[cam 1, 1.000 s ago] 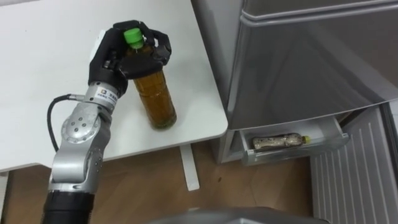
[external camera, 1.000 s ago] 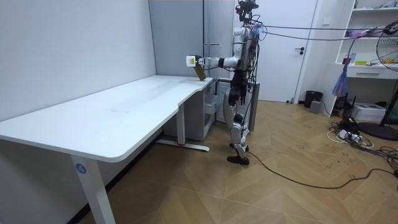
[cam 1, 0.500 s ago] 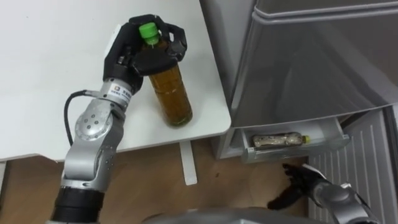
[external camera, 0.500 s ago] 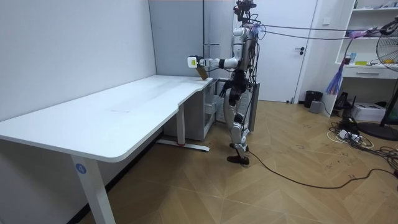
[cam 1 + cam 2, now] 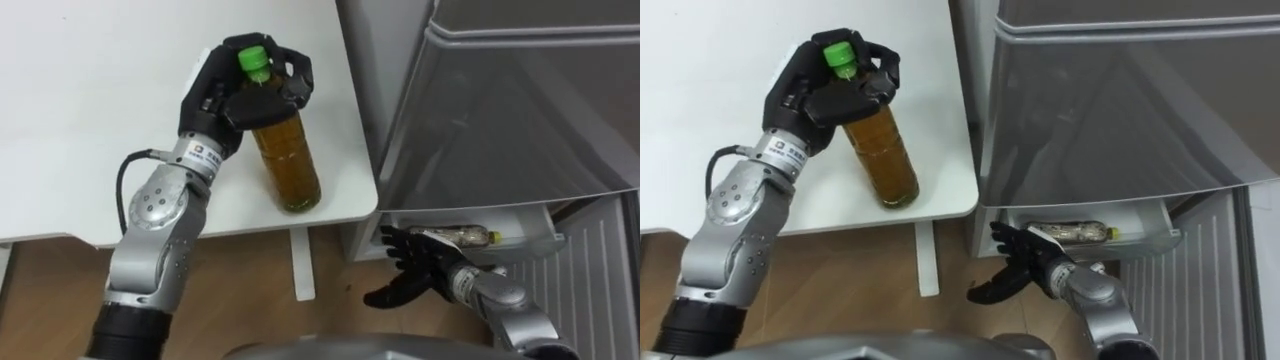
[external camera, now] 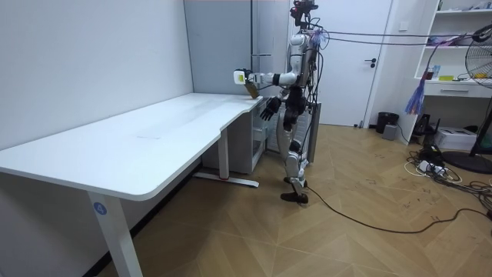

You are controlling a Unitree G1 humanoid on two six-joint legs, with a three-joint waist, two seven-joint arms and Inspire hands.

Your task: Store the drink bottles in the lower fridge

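while in left hand [image 5: 218, 100], cylindrical amber bottle [image 5: 288, 160]

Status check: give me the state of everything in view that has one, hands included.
tea bottle: capped, tilted, gripped near the neck over the table corner.
left hand: shut on the tea bottle.
lower fridge drawer: open.
second bottle: lying on its side inside that drawer.
right hand: open, fingers spread, in front of the drawer.
upper fridge door: shut.
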